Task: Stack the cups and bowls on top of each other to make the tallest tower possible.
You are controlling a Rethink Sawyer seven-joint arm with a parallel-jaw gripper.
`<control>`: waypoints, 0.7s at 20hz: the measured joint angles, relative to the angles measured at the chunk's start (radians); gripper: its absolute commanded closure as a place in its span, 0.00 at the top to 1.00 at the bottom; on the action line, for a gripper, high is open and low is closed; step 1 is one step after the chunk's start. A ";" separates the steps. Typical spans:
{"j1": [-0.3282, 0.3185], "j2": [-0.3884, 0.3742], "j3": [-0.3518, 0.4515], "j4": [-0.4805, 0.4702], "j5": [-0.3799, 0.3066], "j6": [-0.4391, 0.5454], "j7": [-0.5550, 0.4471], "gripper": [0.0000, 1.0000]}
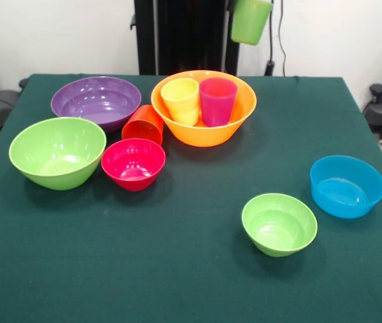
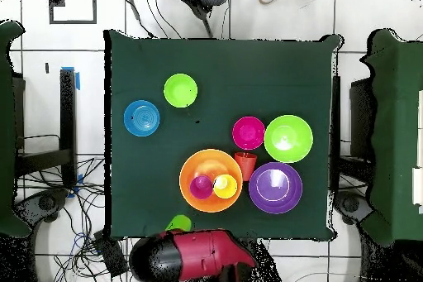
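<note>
On green cloth-covered table (image 1: 191,282):
- Large orange bowl (image 1: 207,131), glossy, round; yellow tumbler (image 1: 180,99) and magenta tumbler (image 1: 217,99) stand upright inside it, side by side.
- Orange-red tumbler (image 1: 143,124), tipped on its side, wedged between orange bowl, wide purple bowl (image 1: 96,101) and small pink-red bowl (image 1: 133,163).
- Large light-green bowl (image 1: 57,152), smooth, just beside the pink-red one.
- Small light-green bowl (image 1: 279,223) and blue bowl (image 1: 347,186), near each other, well apart from the rest.
- Light-green tumbler (image 1: 250,20), raised at the top edge above the table's far side; held by the gripper.
</note>
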 measured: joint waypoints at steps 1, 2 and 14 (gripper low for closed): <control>-0.030 -0.008 0.014 0.005 0.000 0.000 0.000 0.00; -0.060 -0.016 0.028 0.009 -0.001 0.000 0.000 0.00; -0.470 -0.121 0.226 0.023 0.002 0.058 -0.002 0.00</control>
